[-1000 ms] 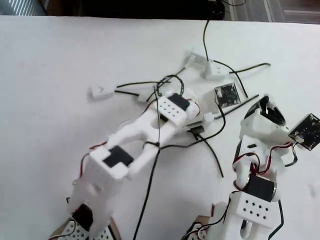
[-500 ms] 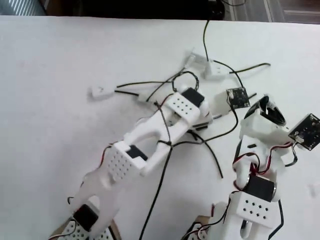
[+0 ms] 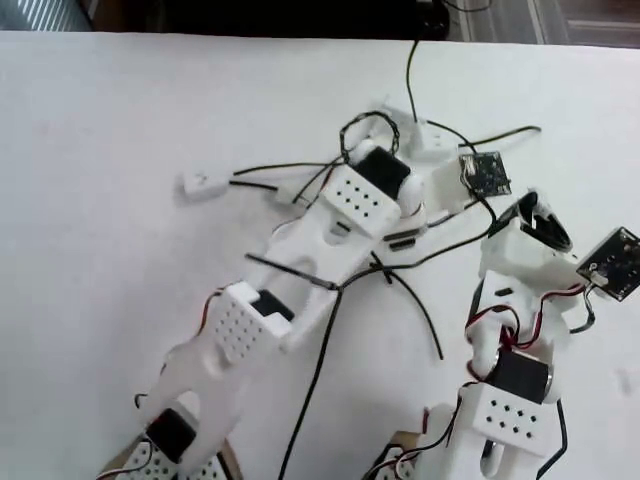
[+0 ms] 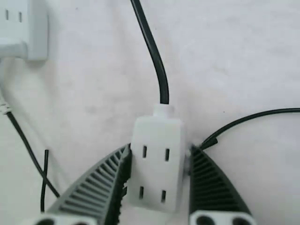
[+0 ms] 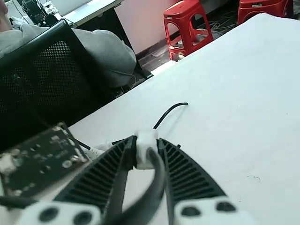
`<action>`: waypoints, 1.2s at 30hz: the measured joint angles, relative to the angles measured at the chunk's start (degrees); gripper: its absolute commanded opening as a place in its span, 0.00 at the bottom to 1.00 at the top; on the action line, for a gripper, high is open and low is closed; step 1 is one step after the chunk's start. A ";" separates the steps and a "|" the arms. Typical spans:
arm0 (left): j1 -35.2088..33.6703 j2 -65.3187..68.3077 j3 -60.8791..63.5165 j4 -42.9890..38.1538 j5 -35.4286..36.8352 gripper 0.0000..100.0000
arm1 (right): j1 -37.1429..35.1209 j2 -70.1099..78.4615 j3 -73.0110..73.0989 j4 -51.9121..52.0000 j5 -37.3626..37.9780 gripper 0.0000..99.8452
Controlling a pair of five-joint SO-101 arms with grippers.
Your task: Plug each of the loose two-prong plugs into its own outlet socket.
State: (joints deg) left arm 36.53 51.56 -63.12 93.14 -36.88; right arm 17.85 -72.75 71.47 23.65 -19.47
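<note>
The left end effector is clamped on the sides of a white outlet socket block. The block lies slots-up on the worktop, its long axis running away from the wrist and its black cord leaving the far end. A second socket block lies beyond. The right end effector pinches one white two-prong plug.

loose black cables clutter mid-table; left side of table apparently passable.
</note>
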 measured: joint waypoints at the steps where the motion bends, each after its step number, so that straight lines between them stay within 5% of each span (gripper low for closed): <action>1: 0.00 0.00 -2.46 2.20 0.26 0.02 | 0.00 0.00 0.00 0.00 0.00 0.02; 7: -3.34 -0.09 -12.22 8.79 4.92 0.02 | 0.00 0.00 0.00 0.00 0.00 0.02; 16: -10.29 -5.71 -5.01 9.23 7.12 0.02 | -1.41 0.00 0.00 0.00 0.00 0.02; 27: -18.37 -38.51 31.65 4.22 5.27 0.02 | -4.04 0.00 0.09 0.00 3.34 0.02; 36: -23.47 -52.48 76.84 -24.35 1.93 0.02 | -7.03 0.00 0.18 1.05 5.27 0.02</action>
State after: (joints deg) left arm 13.05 -0.92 13.71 68.79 -34.95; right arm 10.81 -72.75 71.65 24.70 -14.20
